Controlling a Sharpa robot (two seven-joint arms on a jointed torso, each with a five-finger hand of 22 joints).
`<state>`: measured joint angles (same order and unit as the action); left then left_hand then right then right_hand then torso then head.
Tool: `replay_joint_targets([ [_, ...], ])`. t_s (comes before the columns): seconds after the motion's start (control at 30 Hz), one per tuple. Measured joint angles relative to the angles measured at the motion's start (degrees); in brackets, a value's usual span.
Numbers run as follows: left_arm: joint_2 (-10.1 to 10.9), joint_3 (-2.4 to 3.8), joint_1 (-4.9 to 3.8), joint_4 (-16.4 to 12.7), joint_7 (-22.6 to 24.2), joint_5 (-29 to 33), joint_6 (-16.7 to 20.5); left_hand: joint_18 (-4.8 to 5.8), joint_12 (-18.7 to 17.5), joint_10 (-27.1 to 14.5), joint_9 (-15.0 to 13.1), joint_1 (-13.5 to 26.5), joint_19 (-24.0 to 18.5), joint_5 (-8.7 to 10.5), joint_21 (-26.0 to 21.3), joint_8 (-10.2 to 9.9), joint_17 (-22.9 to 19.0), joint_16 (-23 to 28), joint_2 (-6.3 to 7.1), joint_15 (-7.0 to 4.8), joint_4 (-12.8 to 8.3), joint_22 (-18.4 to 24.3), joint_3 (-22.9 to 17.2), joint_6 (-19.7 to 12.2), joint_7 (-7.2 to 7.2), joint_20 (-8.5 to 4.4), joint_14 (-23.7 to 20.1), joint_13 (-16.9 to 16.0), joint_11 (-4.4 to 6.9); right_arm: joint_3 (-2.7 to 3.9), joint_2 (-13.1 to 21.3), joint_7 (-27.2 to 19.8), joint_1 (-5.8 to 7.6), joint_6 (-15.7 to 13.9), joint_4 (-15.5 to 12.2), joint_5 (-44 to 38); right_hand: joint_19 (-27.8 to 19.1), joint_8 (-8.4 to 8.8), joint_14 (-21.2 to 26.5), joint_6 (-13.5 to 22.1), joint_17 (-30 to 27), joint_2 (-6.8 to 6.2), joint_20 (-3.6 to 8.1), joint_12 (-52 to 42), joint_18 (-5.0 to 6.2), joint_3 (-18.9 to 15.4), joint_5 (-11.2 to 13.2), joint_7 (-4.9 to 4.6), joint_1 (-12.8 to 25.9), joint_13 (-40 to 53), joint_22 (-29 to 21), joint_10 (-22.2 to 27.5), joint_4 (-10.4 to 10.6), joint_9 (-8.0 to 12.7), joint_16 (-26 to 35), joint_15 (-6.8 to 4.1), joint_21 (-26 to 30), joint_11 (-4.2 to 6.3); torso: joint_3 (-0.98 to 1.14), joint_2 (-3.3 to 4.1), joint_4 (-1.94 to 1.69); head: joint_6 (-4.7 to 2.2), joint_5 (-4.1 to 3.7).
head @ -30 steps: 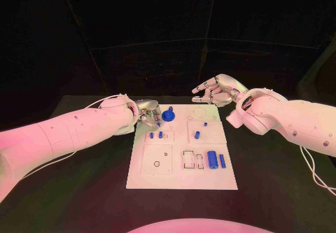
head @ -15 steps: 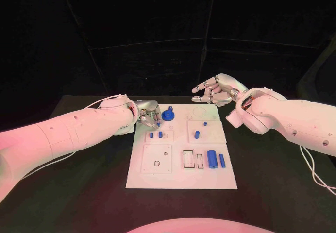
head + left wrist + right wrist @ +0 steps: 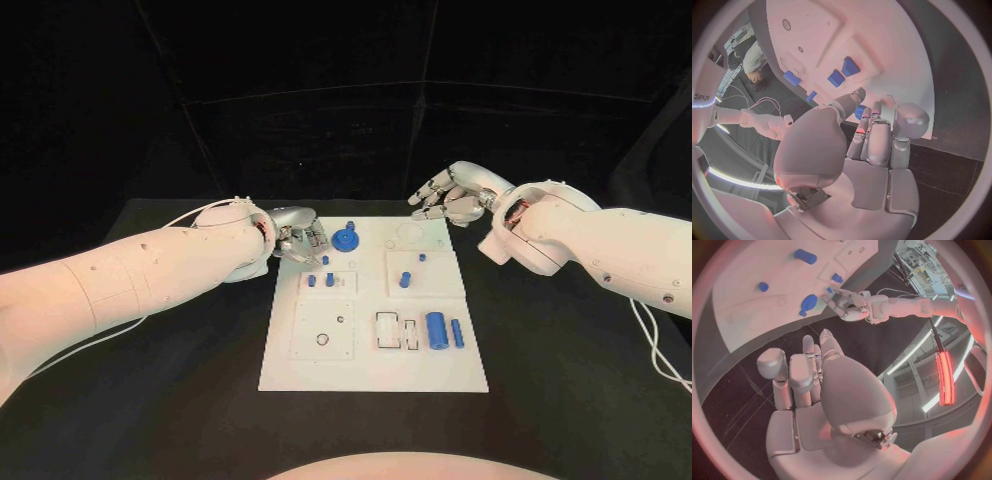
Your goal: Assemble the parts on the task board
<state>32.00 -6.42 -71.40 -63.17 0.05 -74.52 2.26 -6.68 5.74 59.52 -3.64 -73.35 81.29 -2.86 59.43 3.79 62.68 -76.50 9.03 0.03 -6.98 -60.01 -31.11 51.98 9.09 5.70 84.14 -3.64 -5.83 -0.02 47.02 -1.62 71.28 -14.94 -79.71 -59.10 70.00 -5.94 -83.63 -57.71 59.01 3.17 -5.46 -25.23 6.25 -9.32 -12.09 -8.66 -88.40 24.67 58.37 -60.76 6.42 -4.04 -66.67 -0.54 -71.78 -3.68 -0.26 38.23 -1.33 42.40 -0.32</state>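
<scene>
Silver right hand (image 3: 459, 196) lower, fingers curled empty, left hand (image 3: 299, 236) unmoved, grip unclear

Black table (image 3: 173, 400) before a dark backdrop of black panels (image 3: 346, 120) with thin seams; a red strip light (image 3: 945, 375) and white ceiling lights (image 3: 932, 400) glow beyond.

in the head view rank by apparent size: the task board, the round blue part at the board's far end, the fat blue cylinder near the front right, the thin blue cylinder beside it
1. task board
2. round blue part
3. fat blue cylinder, looking close to the round part, so that order is unsure
4. thin blue cylinder
</scene>
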Motion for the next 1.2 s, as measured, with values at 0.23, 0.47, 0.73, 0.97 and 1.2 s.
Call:
replay_joint_targets([
  [0.23, 2.4, 0.02, 0.0, -1.55, 1.6, 2.58, 2.79, 0.0, -0.41, -1.59, -0.28, -0.02, -0.85, 0.0, -2.78, 0.06, -0.54, 0.0, -0.02, 0.2, 0.28, 2.49, 1.65, 0.46, 0.46, 0.43, -0.18, -0.02, -0.42, 0.0, 0.0, 5.18, -0.81, 2.77, 0.85, -14.37, 2.32, -0.22, -0.1, -1.74, 1.62, -0.36, -0.18, 9.8, 0.0, 0.69, 1.11, 0.39, -1.39, -8.39, 2.87, -2.41, -0.69, 0.18, -1.2, -0.09, -1.37, -0.42, 0.02, -0.01, 0.02, -0.18, -0.27],
  [0.47, 6.95, 0.03, -0.03, -5.29, 9.82, 19.22, 6.07, -3.1, 1.41, -0.34, -0.49, -0.1, -8.24, 0.0, -18.12, 1.28, -14.14, 8.26, -1.61, 1.41, 1.24, 15.82, 2.1, 4.15, 1.66, 1.08, -5.15, -0.29, -0.81, -0.05, -0.15, 8.31, -2.65, 4.41, 0.17, -27.84, 2.44, 0.46, -0.31, -1.82, 1.57, -0.89, -0.3, 13.84, 0.0, 0.84, 2.23, 0.46, -1.93, -11.86, 3.09, -1.87, -0.84, 0.26, -1.2, 0.13, -1.58, -0.95, 0.1, -0.01, 0.04, -0.55, -1.38],
  [0.73, 11.32, -0.01, -0.1, -10.7, 20.63, 48.74, 6.96, -3.09, 4.0, 1.63, -0.43, -0.1, -12.03, 0.0, -23.03, 1.82, -26.18, 15.99, -2.29, 1.26, 1.61, 19.44, 2.47, 5.57, 1.24, 1.18, -11.92, -0.44, -0.7, -0.14, -0.83, 9.54, -4.68, 5.52, -0.09, -36.32, 2.51, 1.66, -0.31, -1.81, 1.39, -1.34, -0.38, 15.77, -0.01, 1.21, 2.44, 0.46, -2.38, -14.47, 3.09, -1.47, -1.21, 0.25, -1.2, 0.13, -1.58, -1.35, 0.01, 0.0, 0.0, -0.57, -2.15],
  [0.97, 13.46, -0.06, -0.1, -13.41, 24.9, 63.18, 7.21, -3.07, 4.63, 2.05, -0.43, -0.1, -12.42, 0.0, -23.56, 2.04, -27.71, 16.65, -2.29, 1.28, 1.61, 19.72, 2.48, 5.98, 1.24, 1.17, -12.6, -0.5, -0.55, -0.15, -1.84, 9.62, -5.36, 5.84, 0.06, -39.42, 2.72, 1.97, -0.52, -1.6, 1.91, -1.22, -0.59, 16.61, -0.01, 2.2, 3.02, 0.24, -2.5, -16.13, 3.62, -1.47, -1.83, 0.25, -1.44, 0.33, -1.7, -1.35, 0.01, 0.0, -0.04, -0.65, -2.15],
  [1.2, 14.21, -0.09, -0.08, -14.55, 26.47, 68.68, 7.35, -3.07, 4.9, 2.12, -0.43, -0.11, -12.42, 0.0, -23.68, 2.04, -28.4, 16.99, -2.29, 1.06, 1.61, 19.86, 2.48, 5.97, 1.24, 1.17, -12.82, -0.49, -0.62, -0.14, -2.77, 9.43, -5.54, 6.04, 0.62, -40.69, 2.92, 1.97, -0.3, -1.39, 2.38, -0.29, -0.78, 17.49, -0.01, 4.61, 5.59, 0.04, -3.43, -18.25, 4.29, -1.89, -2.35, 0.25, -1.82, 0.55, -2.22, -1.66, -0.01, 0.02, -0.02, -0.7, -2.05],
])
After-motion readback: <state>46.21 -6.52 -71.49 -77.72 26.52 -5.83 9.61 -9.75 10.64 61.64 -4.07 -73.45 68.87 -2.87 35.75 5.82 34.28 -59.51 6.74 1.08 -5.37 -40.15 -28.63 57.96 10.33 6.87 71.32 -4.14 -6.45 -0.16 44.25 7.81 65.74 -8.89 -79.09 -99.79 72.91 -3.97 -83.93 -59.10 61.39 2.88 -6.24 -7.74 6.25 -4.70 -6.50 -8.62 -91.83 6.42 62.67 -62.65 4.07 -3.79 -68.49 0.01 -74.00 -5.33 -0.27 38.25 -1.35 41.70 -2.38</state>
